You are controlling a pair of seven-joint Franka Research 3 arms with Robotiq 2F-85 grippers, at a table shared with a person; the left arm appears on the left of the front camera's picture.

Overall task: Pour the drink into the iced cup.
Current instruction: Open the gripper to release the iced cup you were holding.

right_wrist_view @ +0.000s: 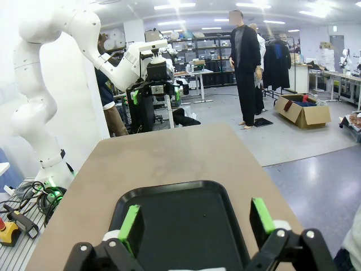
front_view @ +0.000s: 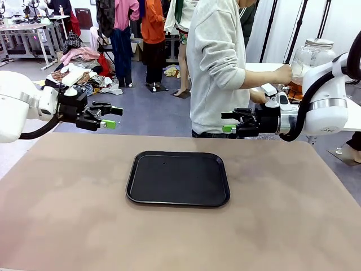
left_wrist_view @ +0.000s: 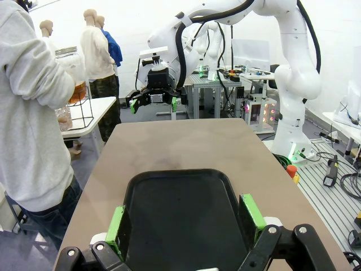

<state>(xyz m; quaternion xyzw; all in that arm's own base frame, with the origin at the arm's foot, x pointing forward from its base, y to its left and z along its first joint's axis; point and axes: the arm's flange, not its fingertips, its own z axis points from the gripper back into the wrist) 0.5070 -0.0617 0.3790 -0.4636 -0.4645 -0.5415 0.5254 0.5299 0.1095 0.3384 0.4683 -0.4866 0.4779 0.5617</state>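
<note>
A large clear glass jar with a metal lid stands on a side table beyond the far right corner. The amber drink shows in its lower part, also visible as the drink in the left wrist view. A person in a grey sweatshirt reaches one hand to the jar. The iced cup is hidden from me. A black tray lies bare at the table's middle. My left gripper hovers open above the far left edge, and my right gripper hovers open above the far right edge.
The brown table spreads wide around the tray. The white side table sits behind the person. Clothes lie heaped on the floor at the far left. Each wrist view looks over the tray at the opposite arm.
</note>
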